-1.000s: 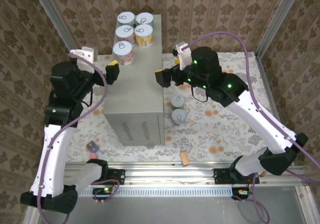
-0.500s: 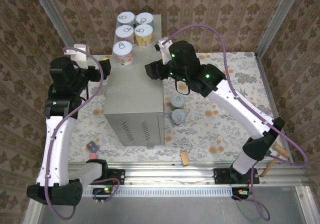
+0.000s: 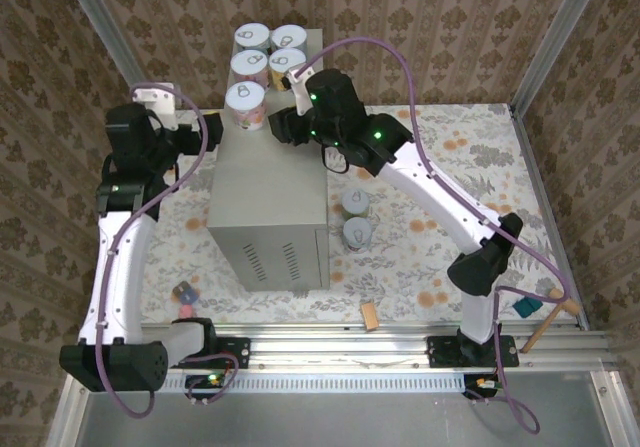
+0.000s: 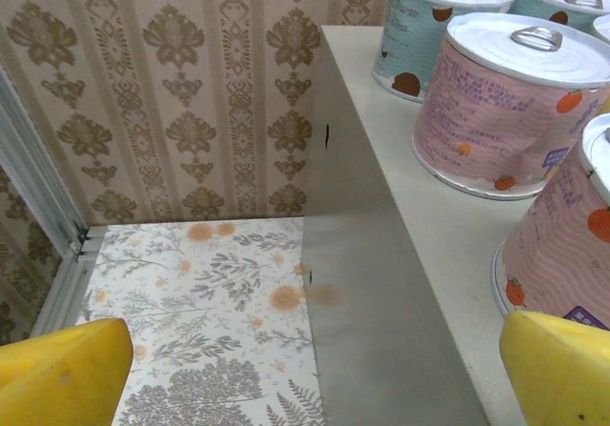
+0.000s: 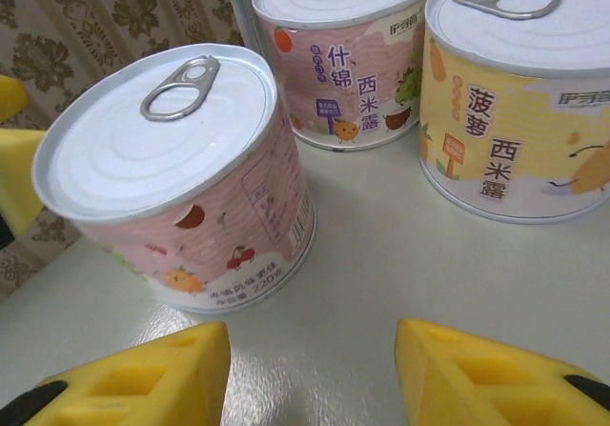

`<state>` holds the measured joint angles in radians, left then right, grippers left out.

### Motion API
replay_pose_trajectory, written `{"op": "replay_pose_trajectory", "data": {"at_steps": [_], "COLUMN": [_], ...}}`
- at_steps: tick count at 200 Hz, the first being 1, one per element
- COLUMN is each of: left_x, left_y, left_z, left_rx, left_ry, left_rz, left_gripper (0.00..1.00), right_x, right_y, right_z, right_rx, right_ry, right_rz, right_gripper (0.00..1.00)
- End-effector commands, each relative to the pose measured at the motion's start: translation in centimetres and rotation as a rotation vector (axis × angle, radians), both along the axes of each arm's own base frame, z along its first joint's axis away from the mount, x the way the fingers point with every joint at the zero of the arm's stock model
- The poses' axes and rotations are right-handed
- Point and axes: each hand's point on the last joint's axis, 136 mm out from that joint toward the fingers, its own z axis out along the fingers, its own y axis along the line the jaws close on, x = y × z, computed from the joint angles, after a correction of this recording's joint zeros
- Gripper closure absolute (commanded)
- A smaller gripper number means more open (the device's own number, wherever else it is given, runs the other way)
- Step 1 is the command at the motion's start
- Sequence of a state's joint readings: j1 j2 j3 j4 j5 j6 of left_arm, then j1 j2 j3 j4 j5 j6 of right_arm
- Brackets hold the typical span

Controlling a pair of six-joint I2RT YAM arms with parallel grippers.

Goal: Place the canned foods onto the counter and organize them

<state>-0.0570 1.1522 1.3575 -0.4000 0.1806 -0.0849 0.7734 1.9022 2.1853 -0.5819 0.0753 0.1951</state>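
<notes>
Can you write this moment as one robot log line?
left gripper: open, beside counter | right gripper: closing, empty, above counter facing pink can | counter top: five cans | floor: two cans

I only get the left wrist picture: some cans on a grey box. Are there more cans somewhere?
Observer: Yes, two more cans stand on the floral floor, right of the counter.
Operator: What is the other arm doing?
Observer: The right gripper hangs over the counter top, empty, facing a pink can.
Operator: How many cans are up there?
Observer: Five cans, grouped at its far end.
</notes>
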Motion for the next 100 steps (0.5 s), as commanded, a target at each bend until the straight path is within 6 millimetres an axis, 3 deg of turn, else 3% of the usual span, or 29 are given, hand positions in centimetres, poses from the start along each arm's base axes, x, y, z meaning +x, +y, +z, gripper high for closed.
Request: {"op": "replay_pose_trajectory", "data": {"at_steps": [1,100], "left_x": [0.6,2.2], "left_y": [-0.5,-1.4], "left_z": [1.4,0.7], "left_rx": [-0.034,-0.054], "left_ry": [-0.032,-0.015], "left_rz": [-0.033,-0.080], "left_gripper": [0.00,0.00], "right_x": [0.5,1.4], "right_y": [0.6,1.3], "right_z": [0.4,-1.1], "right_rx": [0.025,0.017], "right_ry": [0.006,0.030], "right_rz": [-0.015,-0.027], "right_gripper": [0.50,0.53]}}
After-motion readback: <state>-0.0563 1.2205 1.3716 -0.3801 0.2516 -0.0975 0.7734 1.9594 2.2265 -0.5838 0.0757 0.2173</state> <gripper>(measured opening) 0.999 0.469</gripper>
